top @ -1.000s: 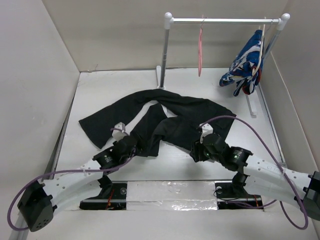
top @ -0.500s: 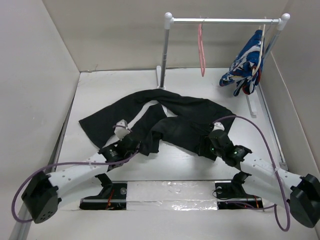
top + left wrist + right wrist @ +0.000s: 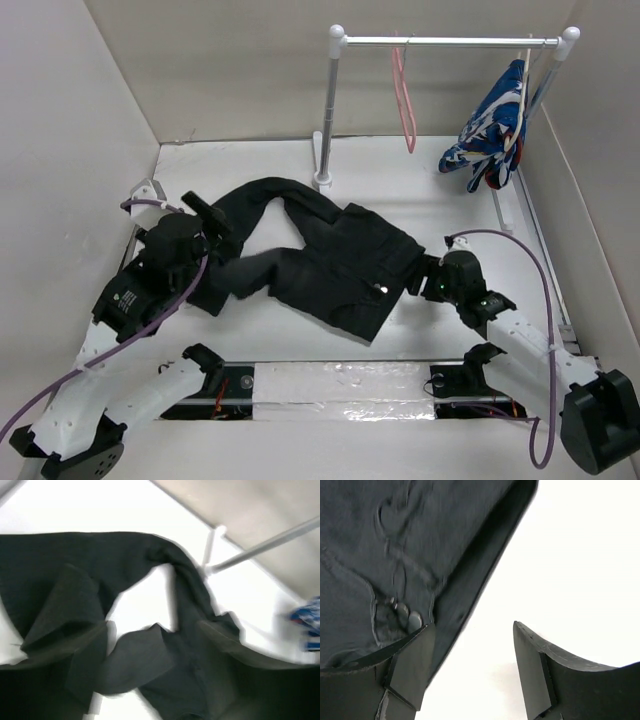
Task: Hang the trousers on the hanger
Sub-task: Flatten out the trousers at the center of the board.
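Note:
The black trousers (image 3: 330,260) lie crumpled across the middle of the table, waist toward the right, one leg curving to the back left. The pink hanger (image 3: 405,100) hangs by its hook on the rail, empty. My left gripper (image 3: 220,232) is raised over the left leg end. In the blurred left wrist view its fingers stand apart above the trousers (image 3: 150,665), gripper (image 3: 152,630). My right gripper (image 3: 420,282) is open at the waist's right edge. In the right wrist view the gripper (image 3: 472,630) straddles bare table, its left finger (image 3: 410,665) against the waistband (image 3: 410,555).
A white clothes rail (image 3: 450,42) on two posts stands at the back right. A blue, white and red patterned garment (image 3: 495,125) hangs at its right end. White walls close in the table on the left, back and right.
The trousers have been pulled left and bunched, one leg folded over. My left arm rose and swung far left. My right gripper moved right, off the cloth. The hanger swung slightly.

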`<action>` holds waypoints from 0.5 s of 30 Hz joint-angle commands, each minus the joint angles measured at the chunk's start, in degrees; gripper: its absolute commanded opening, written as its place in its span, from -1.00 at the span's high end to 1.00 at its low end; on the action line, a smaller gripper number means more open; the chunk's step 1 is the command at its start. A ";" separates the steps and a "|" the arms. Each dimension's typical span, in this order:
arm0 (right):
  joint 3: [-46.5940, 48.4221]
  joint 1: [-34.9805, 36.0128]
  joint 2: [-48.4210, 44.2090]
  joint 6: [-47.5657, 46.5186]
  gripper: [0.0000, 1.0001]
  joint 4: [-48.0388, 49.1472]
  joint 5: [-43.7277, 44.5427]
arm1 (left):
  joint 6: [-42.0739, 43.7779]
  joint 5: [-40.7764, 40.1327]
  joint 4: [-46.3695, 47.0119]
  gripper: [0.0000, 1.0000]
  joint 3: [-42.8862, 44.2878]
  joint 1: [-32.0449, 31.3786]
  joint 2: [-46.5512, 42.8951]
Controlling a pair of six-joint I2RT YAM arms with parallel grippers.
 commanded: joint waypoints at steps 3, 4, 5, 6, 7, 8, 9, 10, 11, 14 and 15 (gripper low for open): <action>0.06 -3.69 -0.13 -4.74 -0.48 5.76 -3.58 | -0.58 0.72 -0.62 -0.80 -9.04 0.31 -1.86; 0.15 -4.39 0.22 -5.53 -0.60 6.29 -3.76 | -0.92 1.70 0.99 -0.81 -10.46 0.31 -2.04; 0.33 -5.70 1.53 -5.88 -0.71 7.16 -4.28 | -1.54 2.40 2.05 -0.78 -11.61 0.31 -1.69; 0.50 -6.32 2.59 -6.32 -0.74 8.04 -5.24 | -1.72 3.19 4.24 -0.74 -13.54 0.31 -1.17; 1.63 -7.02 3.82 -7.81 -0.74 10.57 -6.30 | -1.28 4.16 5.48 -0.71 -14.34 0.31 0.32; 2.25 -7.55 5.31 -8.34 -0.75 11.56 -8.31 | -1.02 5.82 6.45 -0.70 -14.95 0.31 1.38; 3.04 -7.56 8.89 -8.52 -0.76 12.35 -8.94 | -0.93 6.36 8.11 -0.69 -16.01 0.31 2.17; 5.05 -7.56 10.84 -8.87 -0.76 12.53 -9.90 | -0.32 6.89 9.09 -0.62 -16.36 0.31 3.92; 6.03 -7.56 12.86 -9.22 -0.77 12.53 -11.82 | 0.12 8.28 10.31 -0.58 -16.80 0.31 4.81; 6.74 -6.51 20.86 -8.09 -0.70 17.97 -18.23 | 1.18 8.13 16.91 -0.50 -20.05 -2.57 8.67; 6.57 -5.63 22.45 -6.78 -0.66 19.37 -19.04 | 1.01 7.60 18.40 -0.49 -20.75 -2.59 10.07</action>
